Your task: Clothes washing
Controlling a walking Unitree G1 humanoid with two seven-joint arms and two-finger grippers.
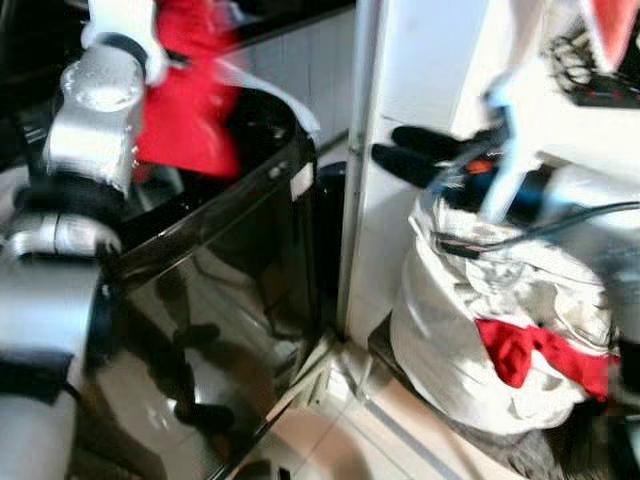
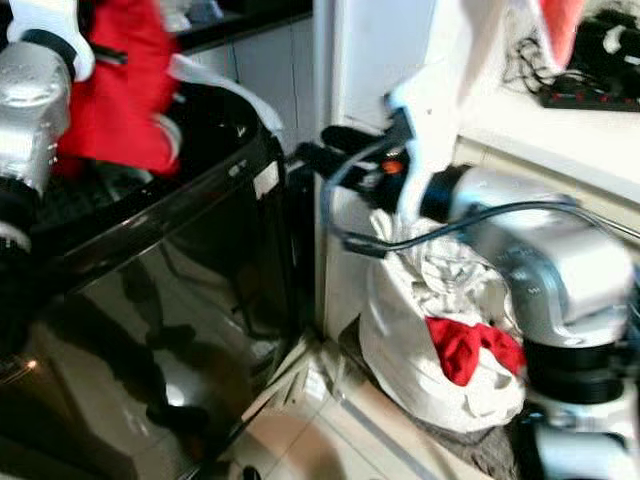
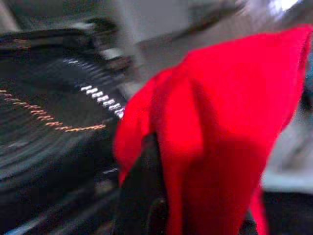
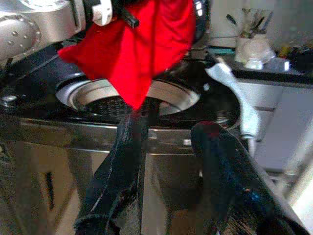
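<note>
A red garment (image 1: 185, 110) hangs from my left gripper (image 4: 122, 12), which is shut on its top edge. It dangles over the round open drum (image 4: 166, 95) of a black top-loading washing machine (image 1: 220, 290). In the left wrist view the cloth (image 3: 220, 122) drapes over one black finger (image 3: 142, 196). My right gripper (image 1: 395, 150) is open and holds nothing. It hovers above a white laundry bag (image 1: 450, 350) and points towards the washer. Another red cloth (image 2: 465, 345) lies among white clothes in the bag.
A white cabinet side (image 1: 400, 60) stands between the washer and the bag. A counter with a power strip and cables (image 2: 590, 90) is at the right. Pale floor tiles (image 1: 340, 430) show between the washer front and the bag. A pale cloth lies over the washer's rim beside the drum.
</note>
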